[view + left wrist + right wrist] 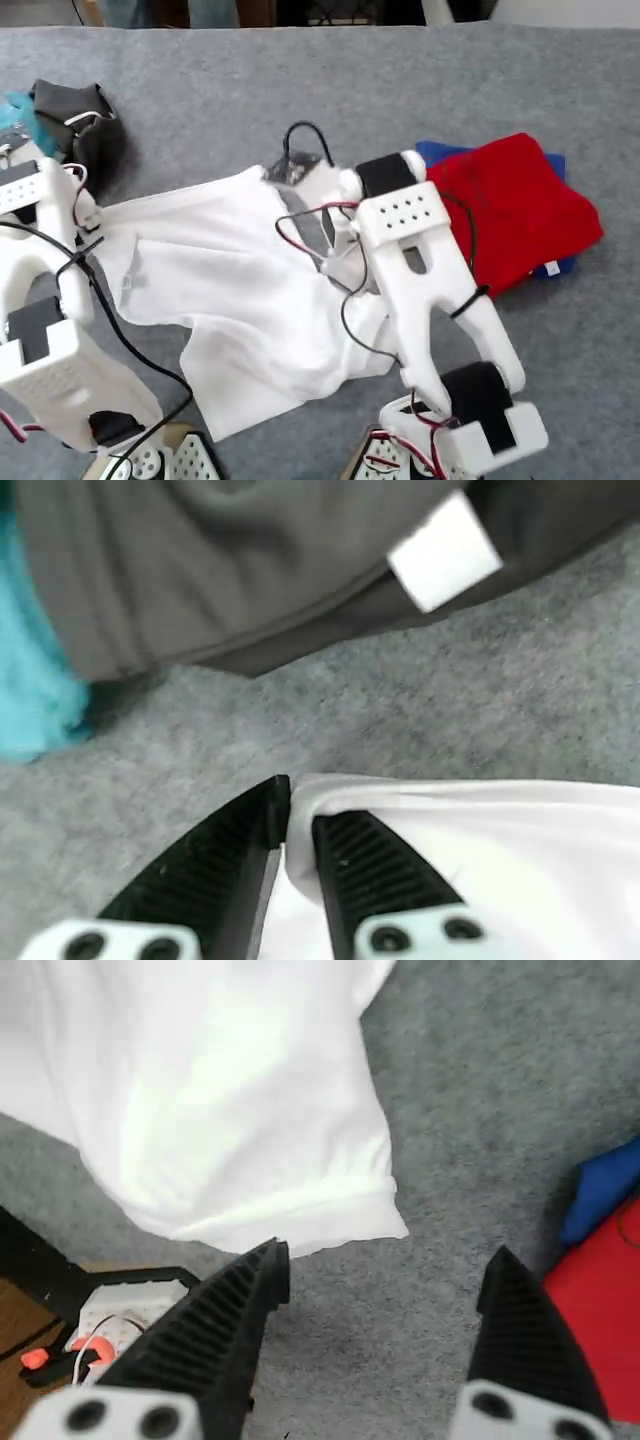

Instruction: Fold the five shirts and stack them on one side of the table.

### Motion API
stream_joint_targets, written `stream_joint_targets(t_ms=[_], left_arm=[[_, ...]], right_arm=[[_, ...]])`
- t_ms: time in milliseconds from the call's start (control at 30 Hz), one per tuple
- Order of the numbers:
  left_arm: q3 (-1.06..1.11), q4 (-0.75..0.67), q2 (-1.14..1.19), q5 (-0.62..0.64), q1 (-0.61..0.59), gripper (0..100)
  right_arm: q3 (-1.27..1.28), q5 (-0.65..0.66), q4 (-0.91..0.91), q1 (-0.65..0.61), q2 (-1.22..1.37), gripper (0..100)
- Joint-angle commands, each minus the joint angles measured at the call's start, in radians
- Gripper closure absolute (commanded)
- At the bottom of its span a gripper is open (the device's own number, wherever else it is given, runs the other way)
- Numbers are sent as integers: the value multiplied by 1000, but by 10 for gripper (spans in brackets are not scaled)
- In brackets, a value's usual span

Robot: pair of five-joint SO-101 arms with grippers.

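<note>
Left gripper point(288, 805), frame left: jaws pinched on white shirt point(230, 290) edge. Right gripper point(385, 1260), centre: jaws wide apart, holding nothing, over grey table point(200, 80) beside shirt hem. Right: red shirt point(520, 205) atop blue shirt point(440, 153). Upper left: dark grey shirt point(80, 115), teal shirt point(18, 108).

You are not getting any readable text, number or sign here. The white tag point(444, 550) on the dark grey shirt point(200, 560) is showing a blank face, and the small tag point(551, 268) beside the red shirt point(515, 205) is appearing too small to read.
</note>
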Motion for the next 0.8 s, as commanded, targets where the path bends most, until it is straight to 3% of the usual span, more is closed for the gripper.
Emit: stream_joint_targets(t_ms=[0,233,400,600,767], left_arm=[[-94,92,-91,-57,-51,965],[-117,278,-212,-216,-188,970],[-116,368,-229,-316,-363,967],[-39,430,-209,-451,-481,960],[19,476,-210,-539,-572,816]], right_arm=[[-122,-91,-64,-6,96,794],[-269,-276,-180,-72,424,868],[-387,-287,-100,-137,610,868],[-495,-292,6,-137,719,868],[-487,-292,11,-140,697,870]])
